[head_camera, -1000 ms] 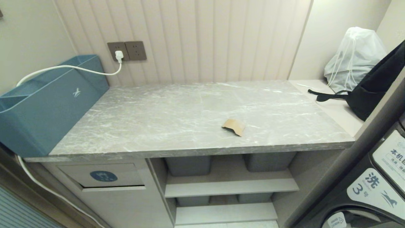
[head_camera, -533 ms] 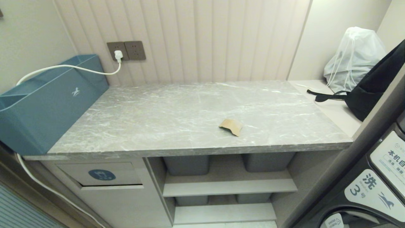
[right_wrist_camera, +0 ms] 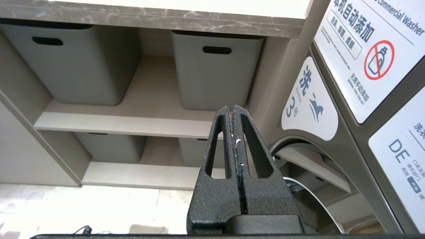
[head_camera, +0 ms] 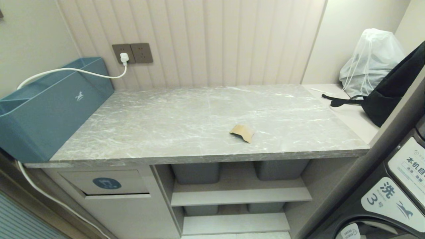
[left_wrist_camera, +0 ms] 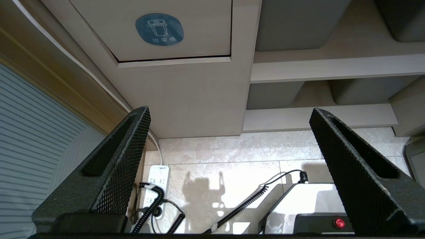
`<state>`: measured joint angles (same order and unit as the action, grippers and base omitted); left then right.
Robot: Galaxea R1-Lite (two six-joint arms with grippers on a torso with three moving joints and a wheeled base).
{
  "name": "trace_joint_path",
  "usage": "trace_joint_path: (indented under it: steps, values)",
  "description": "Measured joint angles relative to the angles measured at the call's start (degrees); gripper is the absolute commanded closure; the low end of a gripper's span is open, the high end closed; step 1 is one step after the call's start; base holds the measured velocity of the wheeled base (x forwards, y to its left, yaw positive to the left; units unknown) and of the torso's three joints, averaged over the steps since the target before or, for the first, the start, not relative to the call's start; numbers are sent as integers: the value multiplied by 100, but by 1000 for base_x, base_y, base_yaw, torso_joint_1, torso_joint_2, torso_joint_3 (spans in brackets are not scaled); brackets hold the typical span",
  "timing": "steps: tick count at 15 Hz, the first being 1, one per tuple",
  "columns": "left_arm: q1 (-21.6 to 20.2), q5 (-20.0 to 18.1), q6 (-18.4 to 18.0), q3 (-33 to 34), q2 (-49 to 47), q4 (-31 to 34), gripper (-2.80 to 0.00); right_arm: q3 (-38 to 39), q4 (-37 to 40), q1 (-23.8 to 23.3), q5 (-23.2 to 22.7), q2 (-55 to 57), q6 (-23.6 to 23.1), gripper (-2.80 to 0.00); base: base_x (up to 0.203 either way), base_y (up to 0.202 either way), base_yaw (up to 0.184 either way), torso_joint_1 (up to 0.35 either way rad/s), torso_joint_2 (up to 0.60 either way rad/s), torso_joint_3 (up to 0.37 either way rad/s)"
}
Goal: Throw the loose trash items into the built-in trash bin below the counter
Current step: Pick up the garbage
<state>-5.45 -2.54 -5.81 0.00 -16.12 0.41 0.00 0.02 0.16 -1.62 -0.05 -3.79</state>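
One tan, arched cardboard scrap (head_camera: 242,132) lies on the grey marble counter (head_camera: 166,122), right of the middle and near the front edge. The built-in trash bin (head_camera: 106,183) is a beige flap with a round blue sticker, under the counter's left end. Neither arm shows in the head view. My left gripper (left_wrist_camera: 229,111) hangs low in front of the cabinet, open and empty, with the trash bin flap (left_wrist_camera: 159,30) ahead of it. Facing the shelves under the counter's edge (right_wrist_camera: 149,16), my right gripper (right_wrist_camera: 231,108) is shut with nothing in it.
A teal box (head_camera: 49,109) with a white cable sits at the counter's left end. Grey tubs (right_wrist_camera: 76,66) fill the shelves. A black bag (head_camera: 391,96) and a white drawstring bag (head_camera: 372,59) rest at the right. A washing machine (head_camera: 391,196) stands at the right; a power strip (left_wrist_camera: 156,186) lies on the floor.
The whole head picture has shifted slightly to the left, so the camera moved. The scrap lies where it was on the counter.
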Motion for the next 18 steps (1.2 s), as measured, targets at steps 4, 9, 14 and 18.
trace_joint_path:
  steps: [4,9,14,18]
  values:
    - [85,-177,245,-584,-254,-109,-280,0,9,0,24,0,129,0,0,0,0,0,0,0]
    - [556,-1506,1523,-2582,-2456,-649,-280,0,-2,0,28,0,215,0,0,0,0,0,0,0]
    - [2881,-859,4753,-5157,-5042,-779,-280,0,-2,0,33,0,226,0,0,0,0,0,0,0]
    - [4276,514,6814,-7042,-7116,-770,-280,-2,-2,0,33,0,226,0,0,0,0,0,0,0]
